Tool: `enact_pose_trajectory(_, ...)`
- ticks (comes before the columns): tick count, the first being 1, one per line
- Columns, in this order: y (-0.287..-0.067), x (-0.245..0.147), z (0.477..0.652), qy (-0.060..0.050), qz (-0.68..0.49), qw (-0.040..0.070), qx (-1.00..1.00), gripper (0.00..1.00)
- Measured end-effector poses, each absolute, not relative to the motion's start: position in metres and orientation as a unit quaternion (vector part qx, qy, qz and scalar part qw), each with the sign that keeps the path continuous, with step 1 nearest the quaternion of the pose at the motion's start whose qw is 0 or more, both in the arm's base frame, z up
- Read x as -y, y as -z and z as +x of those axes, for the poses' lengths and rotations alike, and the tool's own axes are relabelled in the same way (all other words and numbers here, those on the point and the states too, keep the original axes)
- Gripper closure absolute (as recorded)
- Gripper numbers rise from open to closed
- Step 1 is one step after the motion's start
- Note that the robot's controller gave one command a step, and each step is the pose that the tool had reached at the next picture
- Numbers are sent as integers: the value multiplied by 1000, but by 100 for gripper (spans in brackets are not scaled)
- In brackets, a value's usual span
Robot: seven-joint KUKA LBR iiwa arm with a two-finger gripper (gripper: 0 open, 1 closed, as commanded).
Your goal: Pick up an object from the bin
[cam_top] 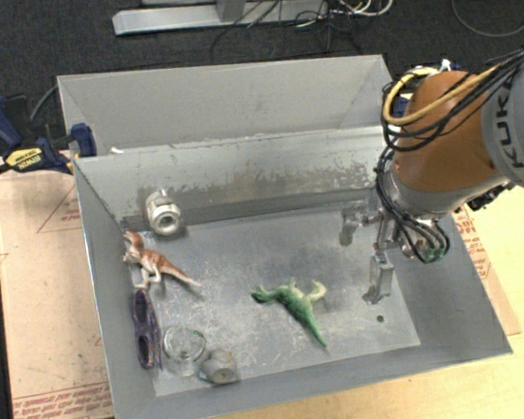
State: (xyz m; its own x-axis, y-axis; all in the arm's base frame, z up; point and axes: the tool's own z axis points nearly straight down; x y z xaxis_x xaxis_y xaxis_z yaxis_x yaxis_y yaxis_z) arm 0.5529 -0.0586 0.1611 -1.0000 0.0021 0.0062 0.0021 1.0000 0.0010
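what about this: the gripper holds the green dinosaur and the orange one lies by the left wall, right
No. The camera view shows the gripper open and empty, apart from the green dinosaur to its left. The orange one does lie by the left wall.

Single camera — high above the bin (248, 252), looking down, tilted a bit from the near side. Mid-range: whole bin framed, arm (442, 136) at right, floor (36, 42) beyond its far side.
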Motion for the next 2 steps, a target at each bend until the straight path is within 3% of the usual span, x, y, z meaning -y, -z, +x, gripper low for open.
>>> enact_pose_trajectory(1, -165, 58, 555, 0, 0, -1, 1000, 0)
enact_pose_trajectory(2, -132, -23, 538, 1, -67, 1, 998, 0)
